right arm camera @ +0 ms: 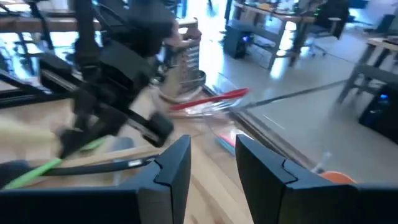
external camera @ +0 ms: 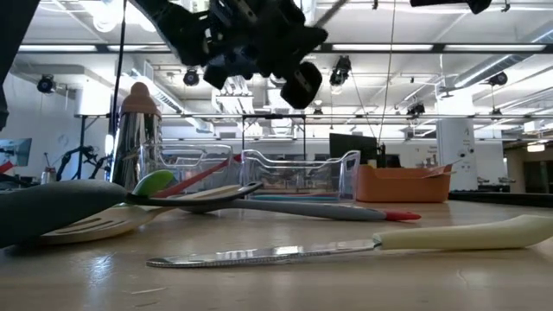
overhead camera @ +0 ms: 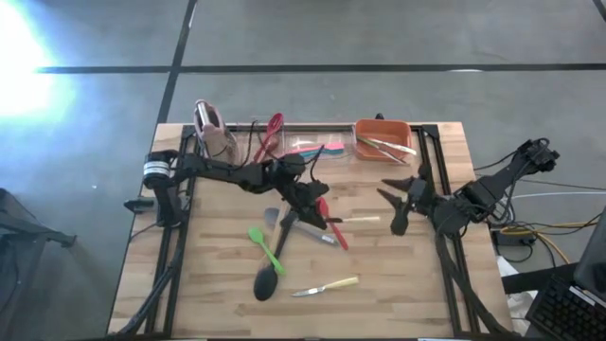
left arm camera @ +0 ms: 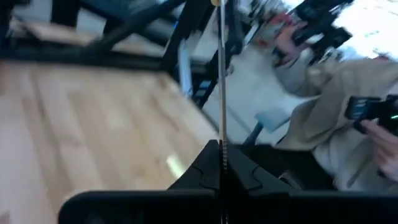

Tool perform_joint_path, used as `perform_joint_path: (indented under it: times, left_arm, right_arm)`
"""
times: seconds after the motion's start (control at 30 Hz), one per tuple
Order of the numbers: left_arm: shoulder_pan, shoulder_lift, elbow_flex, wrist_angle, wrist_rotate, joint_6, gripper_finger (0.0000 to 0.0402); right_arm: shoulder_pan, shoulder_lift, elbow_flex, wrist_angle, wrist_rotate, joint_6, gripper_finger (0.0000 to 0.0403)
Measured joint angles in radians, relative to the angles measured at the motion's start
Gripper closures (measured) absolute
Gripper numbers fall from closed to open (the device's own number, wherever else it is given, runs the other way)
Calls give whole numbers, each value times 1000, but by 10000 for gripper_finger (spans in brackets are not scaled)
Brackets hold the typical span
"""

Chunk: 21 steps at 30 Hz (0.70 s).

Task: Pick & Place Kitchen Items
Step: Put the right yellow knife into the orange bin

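Observation:
My left gripper [overhead camera: 317, 201] hangs over the table's middle, shut on a knife [left arm camera: 222, 87] that shows edge-on as a thin metal line. In the low view this gripper [external camera: 259, 43] is well above the wood. My right gripper [overhead camera: 396, 205] stands open over the table's right part, nothing between its fingers [right arm camera: 211, 168]. Under and near the left gripper a red spatula [overhead camera: 331, 224], a wooden spatula [overhead camera: 275, 220], a green spatula [overhead camera: 265, 248], a black ladle [overhead camera: 268, 282] and a second pale-handled knife [overhead camera: 327, 285] lie flat on the table. My left gripper pinches the knife's thin blade [left arm camera: 222, 134] between its two shut fingers. The fingers come nearly level from the table's left and lie along the knife. It runs straight on past the fingertips, its pale end [left arm camera: 216, 2] farthest off.
Along the far edge stand a pink-topped grater [overhead camera: 213, 128], a clear bin [overhead camera: 303, 142] with several utensils and an orange bin [overhead camera: 383, 139]. Black frame rails run down both sides of the table [overhead camera: 445, 265]. A person is off to the table's right.

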Motion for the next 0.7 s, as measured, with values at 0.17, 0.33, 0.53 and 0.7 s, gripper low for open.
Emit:
perform_joint_path:
  times: [0.17,0.33,0.53,0.7]
  left_arm:
    - [1,-1,-78,327,-7,-109,401]
    - [1,-2,-157,674,-113,-174,401]
    - [4,1,-215,854,-286,-154,401]
    - [7,5,-212,856,-343,-133,401]
  right_arm:
    - [1,-9,-3,-52,12,102,285]
    - [1,17,-34,-27,13,152,285]
    - [1,87,-62,238,86,17,273]
    - [-22,163,-62,582,88,-263,262]
